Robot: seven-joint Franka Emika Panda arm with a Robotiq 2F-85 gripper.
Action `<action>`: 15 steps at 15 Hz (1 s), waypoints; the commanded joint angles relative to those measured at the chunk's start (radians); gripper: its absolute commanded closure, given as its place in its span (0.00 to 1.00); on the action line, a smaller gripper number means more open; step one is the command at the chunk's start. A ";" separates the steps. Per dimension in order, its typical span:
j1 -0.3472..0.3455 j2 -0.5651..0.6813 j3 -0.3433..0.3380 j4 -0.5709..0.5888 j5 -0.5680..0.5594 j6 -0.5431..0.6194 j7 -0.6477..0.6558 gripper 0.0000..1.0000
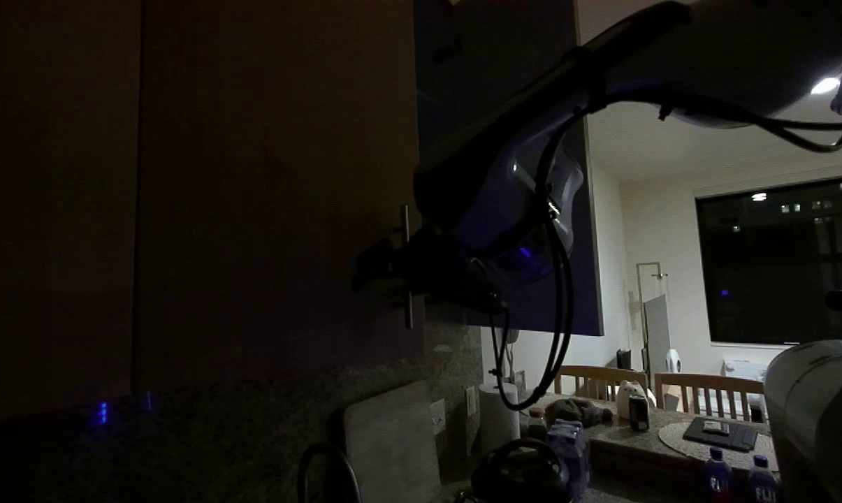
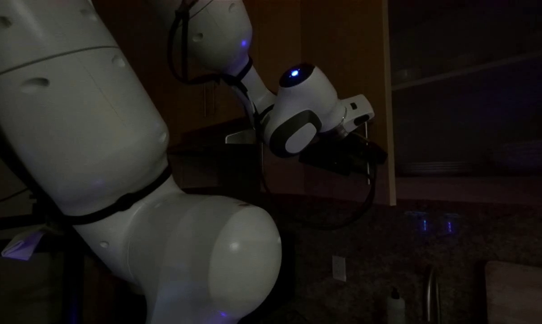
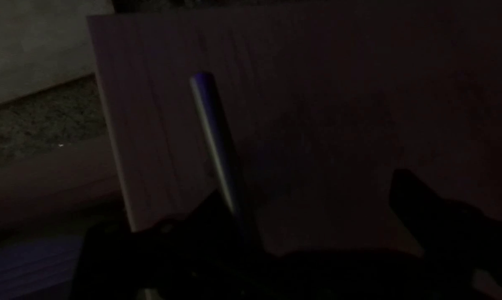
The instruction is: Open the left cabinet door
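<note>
arm [image 2: 181, 238]: white, smooth, rounded; thin dark seam [image 2: 73, 53] around the thick link [image 2: 91, 130]; shallow oval recesses [image 2: 34, 84] in its surface.
joint cap [image 2: 246, 258]: plain white, domed.
straps [image 2: 124, 201]: black, wrapped around the arm.
wrist [image 2: 322, 96]: white; glossy black disc [image 2: 293, 81] bearing a blue-white light [image 2: 294, 73]; pale oval cap [image 2: 301, 138] in a dark grey ring [image 2: 279, 135].
end piece [image 2: 363, 108]: white, one small black square [image 2: 353, 106], one black oval [image 2: 362, 119].
cables [image 1: 569, 307]: black, slim, looped along the arm.
gripper [image 3: 309, 183]: black, angular fingers [image 3: 413, 204]; finer detail lost in the dark.
</note>
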 commanded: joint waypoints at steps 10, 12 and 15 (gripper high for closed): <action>0.121 0.028 0.040 -0.016 0.055 0.024 -0.041 0.00; 0.136 0.033 0.035 -0.015 0.046 0.033 -0.097 0.00; 0.168 0.029 0.005 -0.019 0.045 0.042 -0.179 0.00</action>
